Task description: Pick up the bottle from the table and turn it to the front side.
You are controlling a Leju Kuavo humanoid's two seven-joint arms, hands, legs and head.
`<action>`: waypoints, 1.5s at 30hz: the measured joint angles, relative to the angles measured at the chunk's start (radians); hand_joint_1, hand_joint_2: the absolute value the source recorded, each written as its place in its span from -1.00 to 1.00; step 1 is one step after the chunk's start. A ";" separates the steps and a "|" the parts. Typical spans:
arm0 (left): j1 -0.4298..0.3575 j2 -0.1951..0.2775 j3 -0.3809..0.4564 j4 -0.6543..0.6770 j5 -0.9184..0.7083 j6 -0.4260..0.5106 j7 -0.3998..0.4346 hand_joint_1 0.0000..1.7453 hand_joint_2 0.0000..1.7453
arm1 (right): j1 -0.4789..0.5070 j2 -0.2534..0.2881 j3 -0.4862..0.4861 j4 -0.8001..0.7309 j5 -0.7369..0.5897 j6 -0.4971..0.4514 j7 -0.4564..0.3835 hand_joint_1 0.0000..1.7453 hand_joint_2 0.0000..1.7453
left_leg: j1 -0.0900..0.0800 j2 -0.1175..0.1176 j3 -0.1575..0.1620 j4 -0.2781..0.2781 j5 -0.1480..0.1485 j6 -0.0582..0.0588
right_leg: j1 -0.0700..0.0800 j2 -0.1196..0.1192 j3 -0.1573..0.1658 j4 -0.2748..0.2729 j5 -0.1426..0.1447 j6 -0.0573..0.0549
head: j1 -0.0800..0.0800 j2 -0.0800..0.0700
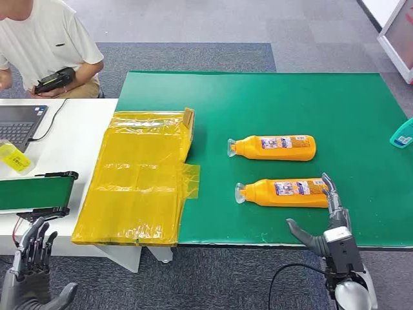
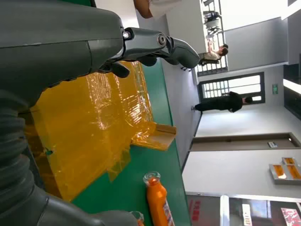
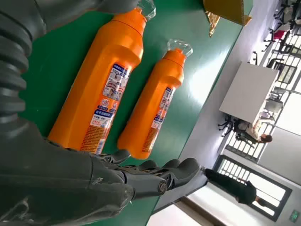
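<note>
Two orange bottles with clear caps lie on their sides on the green mat (image 1: 292, 97), caps pointing left. The near bottle (image 1: 284, 192) (image 3: 103, 80) has its label facing up, and so does the far bottle (image 1: 273, 147) (image 3: 154, 106). My right hand (image 1: 324, 219) hovers at the mat's front edge, by the near bottle's base. Its fingers (image 3: 152, 174) are stretched out beside that base and the thumb is spread to the left, with nothing held. My left hand (image 1: 31, 258) (image 2: 71, 42) hangs open low at the left, off the table.
A box wrapped in yellow plastic film (image 1: 139, 177) (image 2: 89, 122) lies at the mat's left edge. A laptop (image 1: 19, 123) and a small green conveyor (image 1: 36, 192) sit on the white table (image 1: 78, 135). A person (image 1: 44, 39) sits behind it. A teal object (image 1: 403, 134) lies at the right edge.
</note>
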State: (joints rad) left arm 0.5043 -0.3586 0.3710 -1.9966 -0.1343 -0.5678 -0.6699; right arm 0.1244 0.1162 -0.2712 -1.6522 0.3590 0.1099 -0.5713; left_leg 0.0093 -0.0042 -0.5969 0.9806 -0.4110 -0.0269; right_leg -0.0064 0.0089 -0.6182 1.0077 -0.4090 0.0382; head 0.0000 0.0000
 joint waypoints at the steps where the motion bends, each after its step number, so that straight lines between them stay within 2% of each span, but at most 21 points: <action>1: 0.000 0.000 -0.001 0.000 0.000 0.001 0.000 -1.00 1.00 | 0.000 0.000 -0.001 0.000 0.000 0.000 0.000 -1.00 1.00 | 0.000 0.000 0.000 0.000 0.000 0.000 | 0.000 0.000 0.000 0.000 0.000 0.000 | 0.000 0.000; 22: 0.001 0.000 -0.031 0.000 0.019 0.014 0.012 -1.00 1.00 | 0.001 -0.002 -0.040 0.000 0.009 0.010 -0.016 -1.00 1.00 | 0.000 0.000 0.000 0.000 0.000 0.000 | 0.000 0.000 0.001 0.000 0.000 0.000 | 0.000 0.000; 24: 0.002 0.000 -0.030 0.000 0.024 0.009 0.011 -1.00 1.00 | -0.001 -0.003 -0.039 0.000 0.057 -0.013 -0.001 -1.00 1.00 | 0.000 0.000 0.000 0.000 0.000 0.000 | 0.000 0.000 0.001 0.000 0.000 0.000 | 0.000 0.000; 27: 0.005 0.000 -0.020 0.000 0.047 -0.008 0.004 -1.00 1.00 | -0.006 -0.016 -0.017 0.001 0.227 -0.095 0.072 -1.00 1.00 | 0.000 0.000 0.000 0.000 0.000 0.000 | 0.000 0.000 0.002 0.000 0.000 0.000 | 0.000 0.000; 30: 0.012 0.000 0.000 0.000 0.068 -0.019 -0.005 -1.00 1.00 | -0.017 -0.064 0.038 0.011 0.401 -0.149 0.196 -1.00 1.00 | 0.000 0.000 0.000 0.000 0.000 0.000 | 0.000 0.000 0.002 0.000 0.000 0.000 | 0.000 0.000; 33: 0.018 0.001 0.016 0.000 0.073 -0.023 -0.013 -1.00 1.00 | -0.040 -0.134 0.104 0.038 0.493 -0.159 0.285 -1.00 1.00 | 0.000 0.000 0.000 0.000 0.000 0.001 | -0.001 0.000 0.002 0.000 0.001 0.001 | 0.000 0.000; 39: 0.021 0.001 0.030 0.000 0.073 -0.022 -0.017 -1.00 1.00 | -0.072 -0.217 0.179 0.079 0.542 -0.153 0.339 -1.00 1.00 | 0.000 0.000 0.000 0.000 0.000 0.001 | -0.001 0.000 0.002 0.000 0.001 0.001 | 0.000 0.000; 45: 0.029 0.001 0.037 0.000 0.085 -0.014 -0.023 -1.00 1.00 | -0.150 -0.327 0.252 0.131 0.594 -0.112 0.412 -1.00 1.00 | -0.001 0.000 0.000 0.000 0.001 0.003 | -0.002 -0.001 0.002 0.000 0.001 0.002 | 0.000 0.000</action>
State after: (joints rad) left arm 0.5335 -0.3574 0.4082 -1.9966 -0.0493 -0.5814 -0.6929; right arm -0.0256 -0.2105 -0.0194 -1.5209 0.9526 -0.0025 -0.1593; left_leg 0.0085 -0.0046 -0.5969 0.9807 -0.4097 -0.0243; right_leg -0.0082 0.0083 -0.6162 1.0076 -0.4076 0.0405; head 0.0002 0.0000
